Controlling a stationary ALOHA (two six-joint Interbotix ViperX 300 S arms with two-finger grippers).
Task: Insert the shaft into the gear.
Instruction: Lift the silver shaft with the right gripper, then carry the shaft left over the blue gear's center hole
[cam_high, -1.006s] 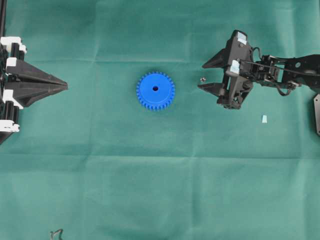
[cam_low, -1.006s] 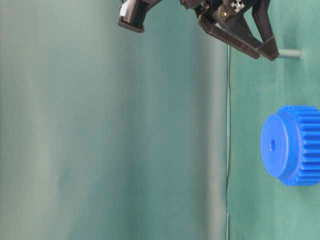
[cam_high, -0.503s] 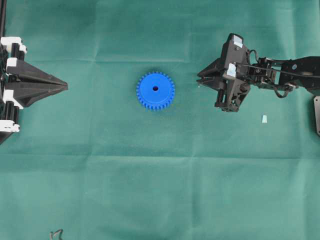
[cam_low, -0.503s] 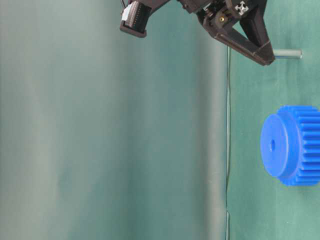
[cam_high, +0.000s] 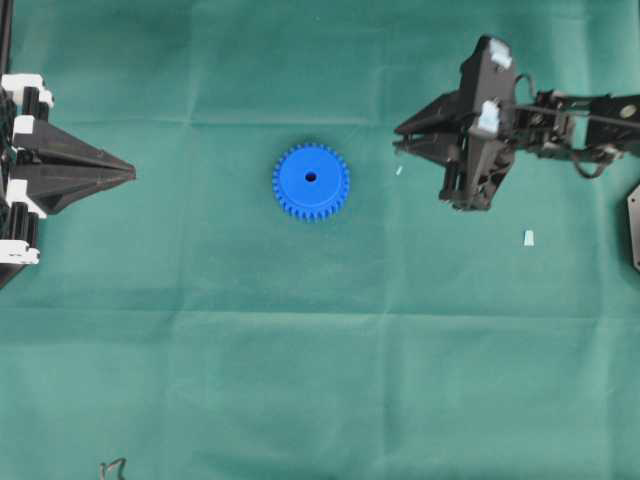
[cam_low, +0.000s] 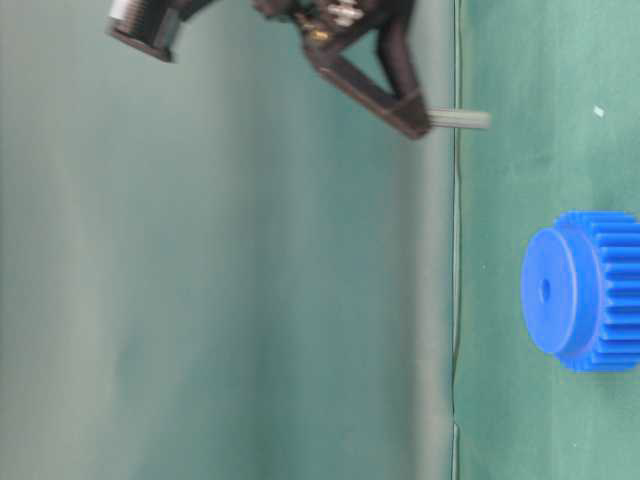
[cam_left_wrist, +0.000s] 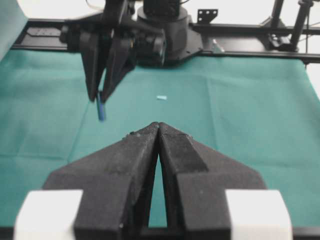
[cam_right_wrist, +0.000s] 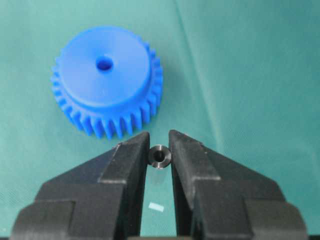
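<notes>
A wrinkled green cloth (cam_high: 330, 330) covers the desk, creased in long straight folds that cross the overhead view. Beyond the cloth, the left wrist view shows a black metal frame (cam_left_wrist: 240, 27) running along the far edge of the desk against a pale background. The bright blue round plastic toothed gear (cam_high: 311, 181) lies flat near the middle of the cloth, its small centre hole facing up. The right gripper (cam_right_wrist: 159, 142) hangs above the cloth to the right of the gear, well apart from it, and its jaws are clamped on the tiny silvery-grey metal shaft (cam_right_wrist: 159, 156), seen end-on in the right wrist view as a shiny ring between the two tips. In the table-level view the shaft (cam_low: 458, 119) sticks out past the jaw tips, clear of the cloth. The left gripper (cam_left_wrist: 158, 125) rests at the left edge of the overhead view with its jaws pressed together, holding nothing. A small pale blue-white block (cam_high: 528, 238) lies on the cloth below the right arm, and a tiny pale fleck (cam_high: 398, 171) lies near the right gripper's tips.
</notes>
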